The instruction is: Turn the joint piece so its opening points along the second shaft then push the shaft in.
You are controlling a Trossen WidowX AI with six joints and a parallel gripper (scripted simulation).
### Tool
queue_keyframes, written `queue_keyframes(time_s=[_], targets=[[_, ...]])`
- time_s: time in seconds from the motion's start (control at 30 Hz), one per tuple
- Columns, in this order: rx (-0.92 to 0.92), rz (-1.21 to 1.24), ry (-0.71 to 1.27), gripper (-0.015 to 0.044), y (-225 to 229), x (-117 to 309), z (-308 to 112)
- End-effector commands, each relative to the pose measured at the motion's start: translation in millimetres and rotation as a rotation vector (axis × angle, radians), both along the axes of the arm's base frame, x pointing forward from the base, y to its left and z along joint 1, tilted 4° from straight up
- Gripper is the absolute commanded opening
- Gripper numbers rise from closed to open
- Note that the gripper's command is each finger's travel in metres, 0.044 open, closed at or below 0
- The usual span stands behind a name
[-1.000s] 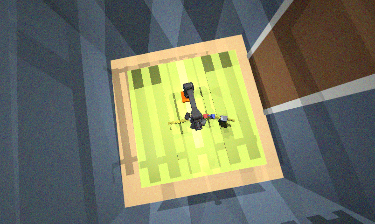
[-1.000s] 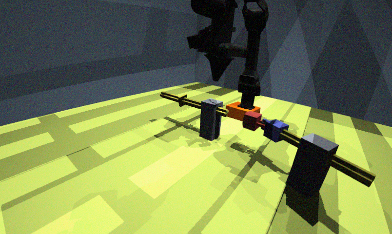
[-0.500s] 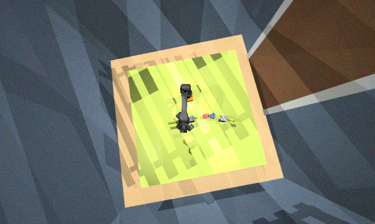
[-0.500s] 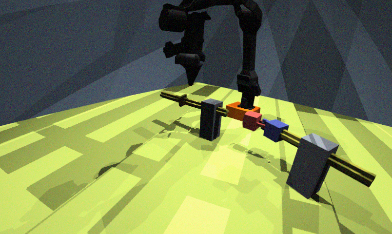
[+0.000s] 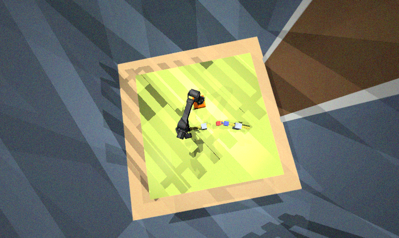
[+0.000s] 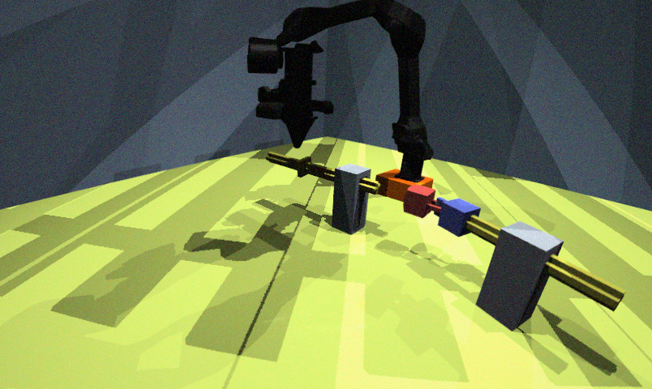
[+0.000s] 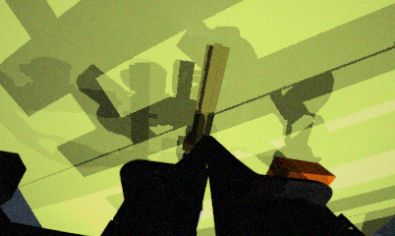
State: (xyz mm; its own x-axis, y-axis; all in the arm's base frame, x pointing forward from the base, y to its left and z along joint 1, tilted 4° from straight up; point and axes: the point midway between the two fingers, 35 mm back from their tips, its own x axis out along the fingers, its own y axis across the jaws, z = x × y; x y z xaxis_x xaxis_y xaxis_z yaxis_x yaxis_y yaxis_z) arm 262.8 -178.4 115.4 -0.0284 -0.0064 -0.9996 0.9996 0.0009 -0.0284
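Observation:
The red joint piece (image 5: pixel 218 123) (image 6: pixel 418 201) hangs by its hinges on the blue part (image 5: pixel 226 123) (image 6: pixel 458 216) at the end of the first yellow shaft (image 6: pixel 582 280), which runs through a grey block (image 5: pixel 237 125) (image 6: pixel 512 275). Its opening cannot be made out. The second yellow shaft (image 6: pixel 319 169) (image 7: pixel 217 79) carries a collar (image 6: pixel 302 166) and runs through the other grey block (image 5: pixel 204 126) (image 6: pixel 349 199). Its inner end stands a gap short of the red piece. My gripper (image 6: pixel 297 145) (image 7: pixel 206 140) is shut and empty, above the second shaft's outer part near the collar.
The orange base (image 5: pixel 199 104) (image 6: pixel 391 186) (image 7: pixel 304 169) of the arm stands behind the row of blocks and shafts. The green mat (image 5: pixel 254 159) (image 6: pixel 175 298) has a tan border (image 5: pixel 216 196). Dark shadows lie across the mat.

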Motion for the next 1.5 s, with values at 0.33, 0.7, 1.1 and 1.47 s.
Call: queue_keyframes(time_s=[0.33, 0.7, 1.1, 1.47], targets=[[0.001, -0.044, 0.006, 0.0000, -5, -5, -14], [0.001, -0.044, 0.006, 0.0000, -5, -5, -32], [-0.010, -0.039, -0.015, 0.0000, -5, -6, -34], [-0.006, -0.039, -0.005, 0.0000, -5, -6, -36]])
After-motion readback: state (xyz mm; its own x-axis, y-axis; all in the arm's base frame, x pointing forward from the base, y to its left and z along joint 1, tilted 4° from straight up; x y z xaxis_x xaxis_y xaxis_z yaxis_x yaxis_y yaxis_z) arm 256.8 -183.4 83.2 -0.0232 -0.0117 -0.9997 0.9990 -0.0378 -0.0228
